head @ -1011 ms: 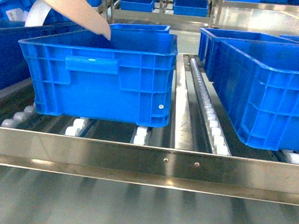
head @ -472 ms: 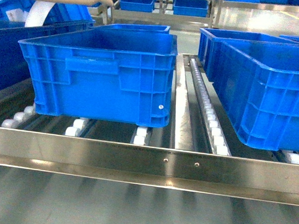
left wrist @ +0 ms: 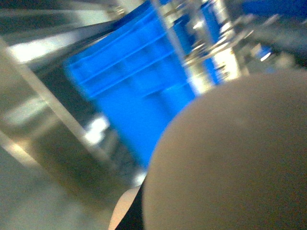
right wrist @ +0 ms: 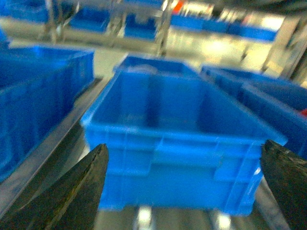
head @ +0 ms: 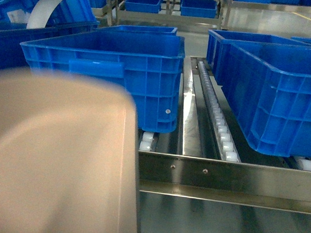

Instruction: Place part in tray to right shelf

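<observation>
The beige tray (head: 58, 158) fills the lower left of the head view, blurred, held in the air in front of the right shelf's steel front rail (head: 226, 176). In the left wrist view the tray (left wrist: 230, 153) covers the lower right and hides my left gripper's jaws; only a dark sliver shows beneath it. My right gripper (right wrist: 183, 144) is open with nothing between its fingers, facing a blue crate (right wrist: 177, 120). The part is out of view.
Blue crates stand on the shelf's rollers: one at centre left (head: 110, 77), partly behind the tray, and two at the right (head: 273, 87). A strip of white rollers (head: 218, 120) runs between them. More crates and racks stand behind.
The tray has swung from the top left of the head view, above the crate, down to the lower left, close to the camera. Crates and shelf have not moved.
</observation>
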Motion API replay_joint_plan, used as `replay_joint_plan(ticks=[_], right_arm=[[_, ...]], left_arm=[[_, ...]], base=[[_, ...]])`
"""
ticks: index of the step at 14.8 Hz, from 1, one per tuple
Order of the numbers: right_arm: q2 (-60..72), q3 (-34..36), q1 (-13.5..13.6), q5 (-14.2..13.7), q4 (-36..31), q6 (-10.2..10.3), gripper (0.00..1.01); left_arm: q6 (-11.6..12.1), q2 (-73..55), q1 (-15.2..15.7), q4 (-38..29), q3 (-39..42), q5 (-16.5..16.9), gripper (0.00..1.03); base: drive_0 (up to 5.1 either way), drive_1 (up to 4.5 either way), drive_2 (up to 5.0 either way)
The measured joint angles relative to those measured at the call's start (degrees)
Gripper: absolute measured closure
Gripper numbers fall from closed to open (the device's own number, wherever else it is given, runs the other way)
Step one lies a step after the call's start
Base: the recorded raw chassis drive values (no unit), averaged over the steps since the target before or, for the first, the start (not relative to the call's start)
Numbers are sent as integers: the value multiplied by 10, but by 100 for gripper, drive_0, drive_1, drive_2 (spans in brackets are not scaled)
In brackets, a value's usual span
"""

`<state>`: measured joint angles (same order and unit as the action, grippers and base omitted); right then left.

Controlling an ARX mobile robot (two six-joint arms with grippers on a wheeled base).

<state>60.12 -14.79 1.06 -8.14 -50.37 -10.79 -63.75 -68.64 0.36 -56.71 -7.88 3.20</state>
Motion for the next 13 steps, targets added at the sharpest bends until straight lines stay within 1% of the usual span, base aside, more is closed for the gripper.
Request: replay_joint_plan(ticks=[1, 2, 3, 4, 5, 6, 7, 8, 10, 13], right_arm=[[-24, -5, -8, 49, 71, 29, 14], [-50, 7, -9, 72, 96, 60, 25], [-76, 25, -8, 79, 98, 81, 38], [-93, 38, -8, 80, 105, 89, 49], [-113, 55, -8, 80, 113, 96, 62], [-134, 70, -8, 80, 122, 98, 75], [-154, 79, -8, 80, 130, 99, 86], [-176, 88, -8, 80, 142, 99, 99], [-218, 105, -8, 80, 167, 101, 99], [-279, 121, -8, 80, 213, 102, 99]], left_arm=[[155, 4, -8, 11, 41, -16, 89], [292, 49, -6, 16, 50, -25, 89], [426, 96, -2, 17, 40, -35, 90], [513, 125, -2, 37, 39, -35, 90], [572, 150, -3, 71, 50, -34, 90], [600, 177, -3, 103, 64, -33, 90], [613, 207, -3, 125, 69, -33, 90], [621, 242, -3, 143, 69, -33, 90], [627, 297, -3, 197, 69, -33, 90], [627, 377, -3, 266, 70, -33, 90]], base=[[0, 0, 0], [0, 0, 0], [0, 0, 0], [0, 0, 0], [0, 0, 0], [0, 0, 0], [0, 0, 0], [0, 0, 0], [0, 0, 0], [0, 0, 0]])
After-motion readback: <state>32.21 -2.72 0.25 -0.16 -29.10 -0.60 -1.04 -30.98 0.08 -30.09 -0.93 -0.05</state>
